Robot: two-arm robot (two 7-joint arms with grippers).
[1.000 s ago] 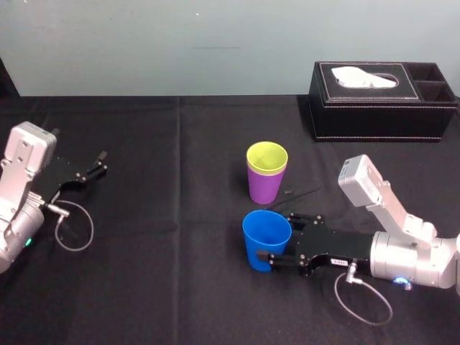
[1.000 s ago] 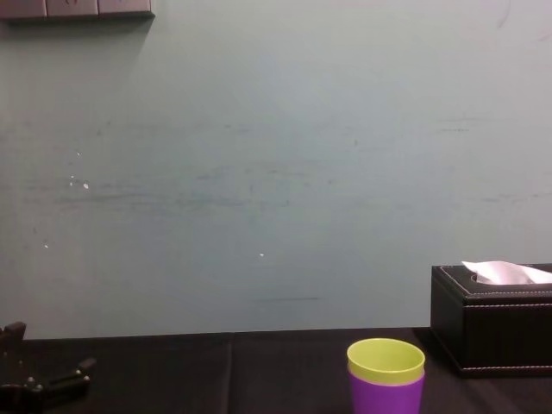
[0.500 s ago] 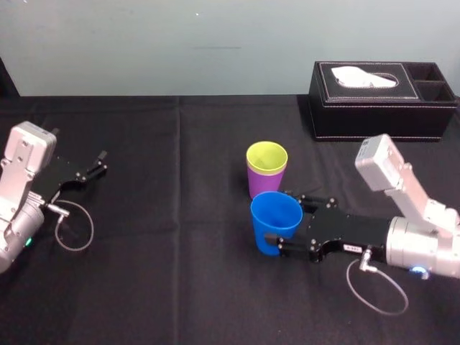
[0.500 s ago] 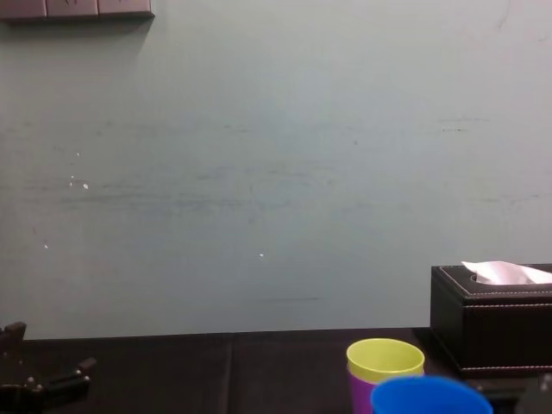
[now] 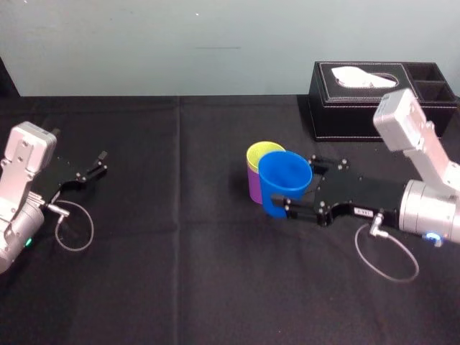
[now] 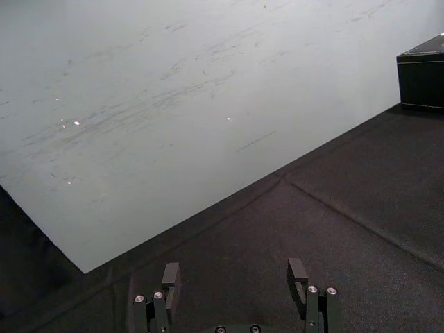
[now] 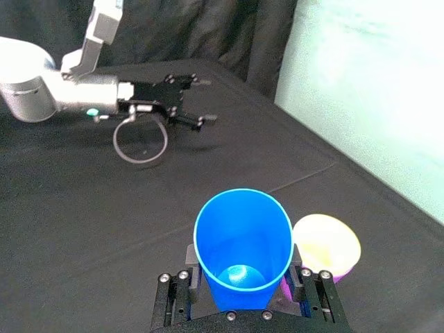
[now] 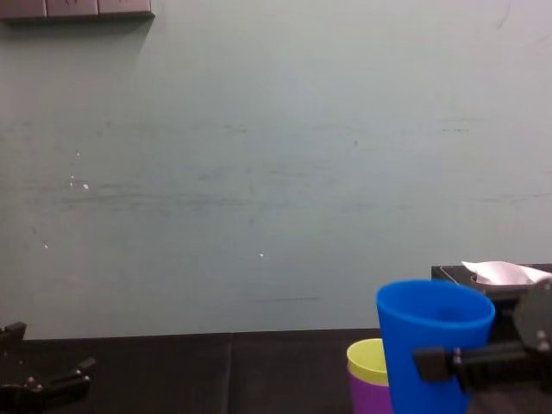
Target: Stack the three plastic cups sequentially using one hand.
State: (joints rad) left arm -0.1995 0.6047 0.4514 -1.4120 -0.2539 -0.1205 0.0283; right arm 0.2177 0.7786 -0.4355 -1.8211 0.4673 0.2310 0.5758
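My right gripper (image 5: 297,185) is shut on the blue cup (image 5: 284,183), one finger on each side of its wall, and holds it upright off the black table. Just beside it on the table stands the purple cup (image 5: 253,188) with the lime yellow-green cup (image 5: 256,153) nested inside. The right wrist view shows the blue cup (image 7: 243,243) between the right gripper's (image 7: 243,300) fingers, with the yellow-green cup (image 7: 326,243) close by. In the chest view the blue cup (image 8: 431,354) rises above the yellow-green cup (image 8: 366,360). My left gripper (image 5: 100,163) rests open at the far left.
A black leather tissue box (image 5: 381,100) stands at the back right, beyond my right arm. The black tablecloth (image 5: 180,273) is bare between the cups and the left arm. A pale wall (image 8: 259,172) closes off the table's far edge.
My right gripper has lifted the blue cup off the table and carried it away from me, up beside the purple and yellow-green stack. The left arm has stayed still.
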